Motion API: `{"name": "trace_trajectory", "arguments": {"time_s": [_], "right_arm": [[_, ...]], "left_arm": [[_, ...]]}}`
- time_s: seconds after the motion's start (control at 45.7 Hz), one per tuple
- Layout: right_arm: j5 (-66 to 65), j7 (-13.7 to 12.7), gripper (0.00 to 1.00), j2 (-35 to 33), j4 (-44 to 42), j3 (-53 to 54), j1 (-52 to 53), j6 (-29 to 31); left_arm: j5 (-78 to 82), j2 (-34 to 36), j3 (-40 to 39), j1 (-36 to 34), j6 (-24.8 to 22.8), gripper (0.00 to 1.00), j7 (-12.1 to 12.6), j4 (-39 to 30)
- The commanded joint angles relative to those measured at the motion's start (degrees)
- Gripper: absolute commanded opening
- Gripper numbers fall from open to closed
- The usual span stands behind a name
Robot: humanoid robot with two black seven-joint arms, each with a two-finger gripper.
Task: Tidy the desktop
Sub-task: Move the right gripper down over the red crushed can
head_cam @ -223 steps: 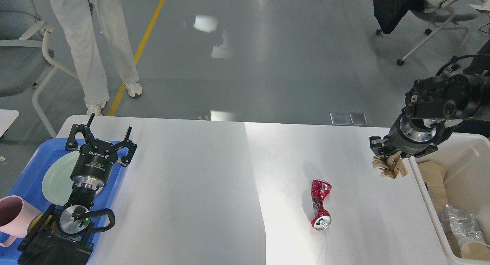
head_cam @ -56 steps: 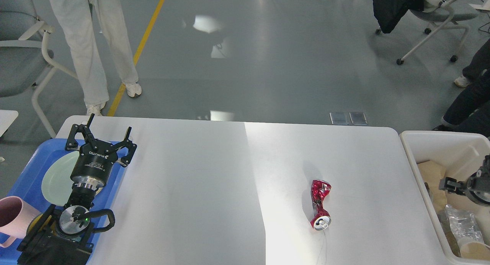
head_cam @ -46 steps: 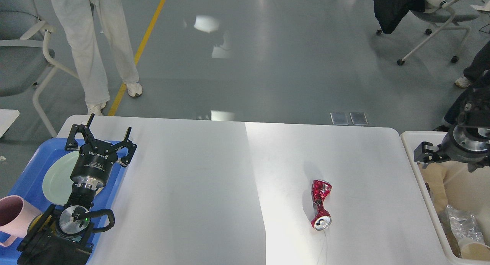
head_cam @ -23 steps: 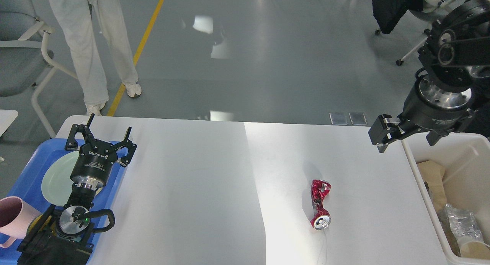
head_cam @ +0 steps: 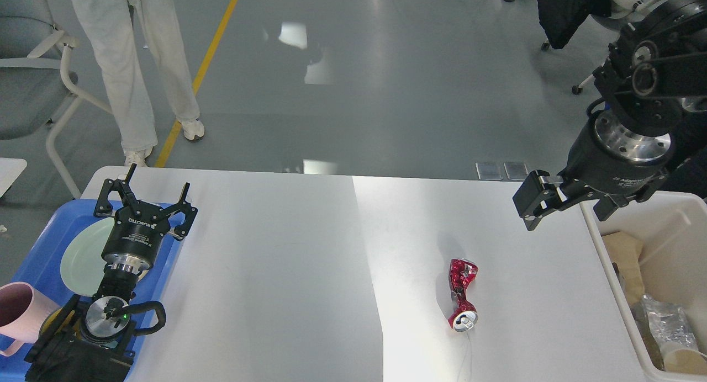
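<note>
The white desktop (head_cam: 287,271) fills the lower view. A crushed red can (head_cam: 463,293) lies on its right half. My left gripper (head_cam: 144,197) is open and empty, held over the far edge of a blue tray (head_cam: 41,244). My right gripper (head_cam: 563,205) is open and empty, raised above the desktop's far right corner, up and to the right of the can, beside the white bin (head_cam: 657,205).
The white bin at the right edge holds brown paper (head_cam: 624,260), crumpled plastic (head_cam: 665,321) and a cup. The blue tray holds a pale green plate (head_cam: 83,258) and a pink mug (head_cam: 19,310). A person (head_cam: 132,56) stands beyond the desktop; chairs stand at both sides.
My right gripper held crumpled brown paper, let it go in the bin, then rose and moved left over the desktop's far right corner. The left arm has not moved.
</note>
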Motion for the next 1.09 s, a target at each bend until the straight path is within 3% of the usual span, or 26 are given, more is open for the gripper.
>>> {"name": "trace_trajectory", "arguments": {"time_s": [0.0, 0.109, 0.285, 0.35, 0.46, 0.526, 0.854, 1.073], "right_arm": [[0.5, -0.05, 1.0, -0.02, 0.01, 0.02, -0.07, -4.34], [0.85, -0.05, 1.0, -0.19, 0.89, -0.15, -0.16, -11.72], [1.03, -0.76, 0.95, -0.37, 3.7, -1.21, -0.68, -29.83], [0.85, -0.67, 1.0, -0.37, 3.97, -1.21, -0.77, -27.83], [0.59, -0.41, 1.0, -0.11, 4.14, -0.51, -0.68, -12.73], [0.85, -0.14, 1.0, -0.02, 3.97, -0.07, -0.77, -7.08], [1.29, -0.32, 1.0, 1.12, 2.38, 2.13, -15.61, -29.04], [1.29, -0.4, 1.0, 4.9, -4.28, 5.99, -28.88, -31.24]], "left_arm": [[0.03, 0.0, 0.0, 0.0, 0.0, 0.97, 0.0, 0.0], [0.03, 0.0, 0.0, 0.0, 0.0, 0.97, 0.0, -0.09], [0.03, 0.0, 0.0, 0.0, 0.0, 0.97, 0.0, -0.08], [0.03, 0.0, 0.0, 0.0, 0.0, 0.97, 0.0, -0.08], [0.03, 0.0, 0.0, 0.0, 0.0, 0.97, 0.0, -0.09], [0.03, 0.0, 0.0, 0.0, 0.0, 0.97, 0.0, 0.0], [0.03, 0.0, 0.0, 0.0, 0.0, 0.97, 0.0, -0.09], [0.03, 0.0, 0.0, 0.0, 0.0, 0.97, 0.0, -0.09]]}}
